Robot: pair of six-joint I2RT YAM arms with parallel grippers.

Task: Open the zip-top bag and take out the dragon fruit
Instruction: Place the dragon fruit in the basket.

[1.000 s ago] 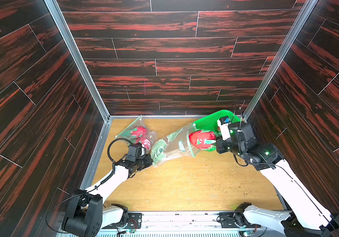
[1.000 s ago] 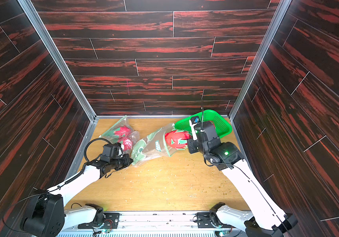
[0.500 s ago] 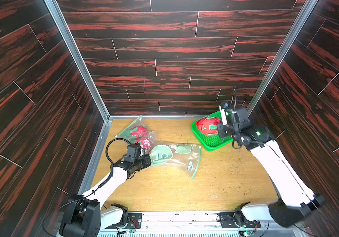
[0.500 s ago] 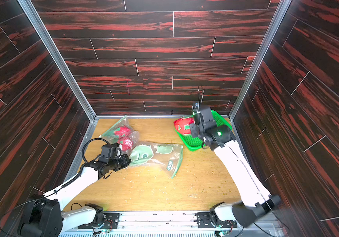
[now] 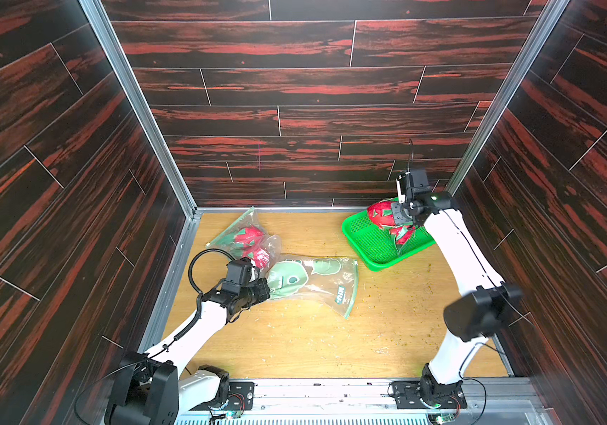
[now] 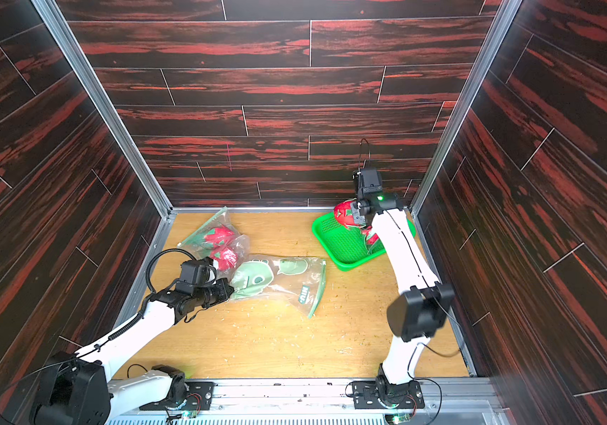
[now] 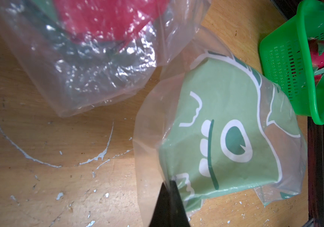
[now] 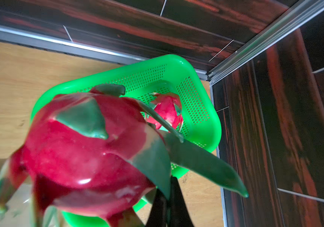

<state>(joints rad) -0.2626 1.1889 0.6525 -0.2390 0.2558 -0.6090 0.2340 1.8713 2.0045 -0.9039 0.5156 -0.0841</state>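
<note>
The dragon fruit (image 8: 90,149) at the lower left of the right wrist view is glossy red-pink with dark green pointed scales. The basket (image 5: 364,239) is bright green, dotted with small holes. The zip-top bag (image 7: 226,137) is clear, printed with a pale green, white-outlined cartoon dinosaur. The walls (image 5: 294,84) are dark planks streaked red.

A robot lab test booth: dark wood-print wall panels (image 5: 294,84) and aluminium framing (image 5: 140,110) enclose a wooden tabletop (image 5: 294,342), with robot arms (image 5: 202,323) bolted along its near edge.
</note>
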